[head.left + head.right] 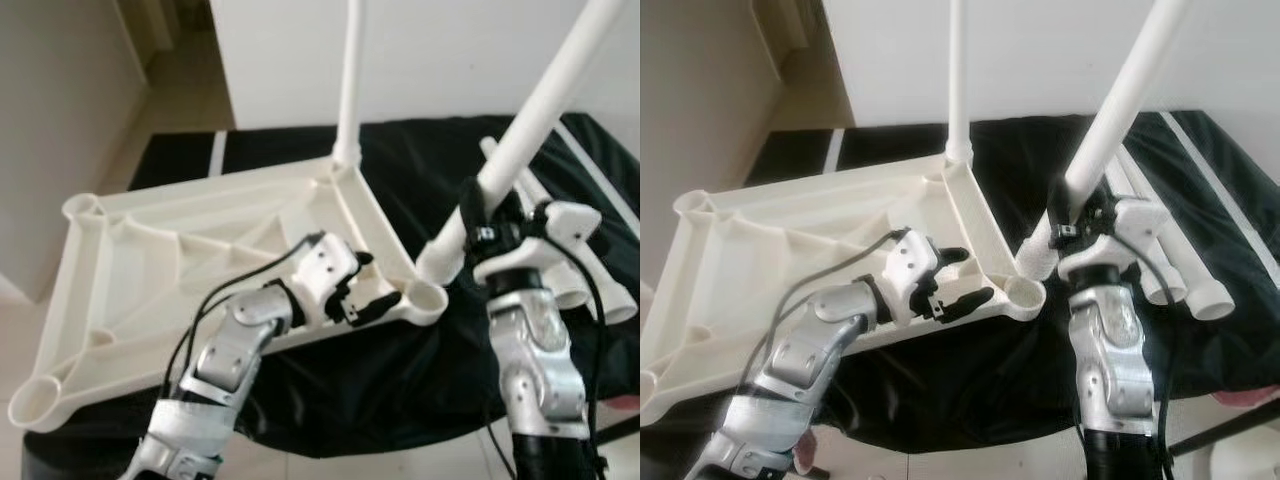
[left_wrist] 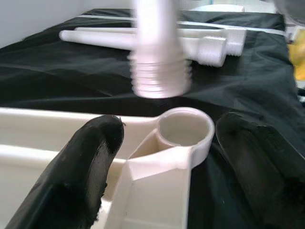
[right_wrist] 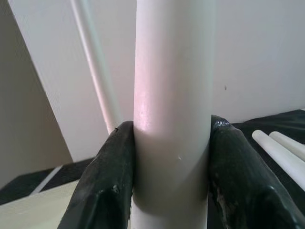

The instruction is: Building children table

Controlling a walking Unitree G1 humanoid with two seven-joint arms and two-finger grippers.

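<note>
The cream plastic children's table top (image 1: 190,260) lies upside down, ribbed underside up, on a black cloth-covered surface (image 1: 400,160), with round sockets at its corners. One thin white plastic leg (image 1: 349,80) already stands upright in the far corner socket. The step in hand looks like fitting a second leg into the near corner.

The right gripper (image 1: 493,218) has its jaws pinching a thick white plastic leg with a threaded end (image 1: 1110,120), the black fingers (image 3: 107,181) pressed against both sides of the tube. The leg leans, its threaded tip just above and slightly beside the near corner socket (image 2: 185,129), not yet inside it.

The left gripper (image 1: 365,290) rests at the table top's rim by that socket, jaws spread, one finger on each side of the corner wall, apparently steadying the piece.

Two spare white legs (image 2: 143,40) lie on the cloth beyond.

The next move calls for bringing the leg upright, centring its thread over the socket, lowering it and turning it in.
</note>
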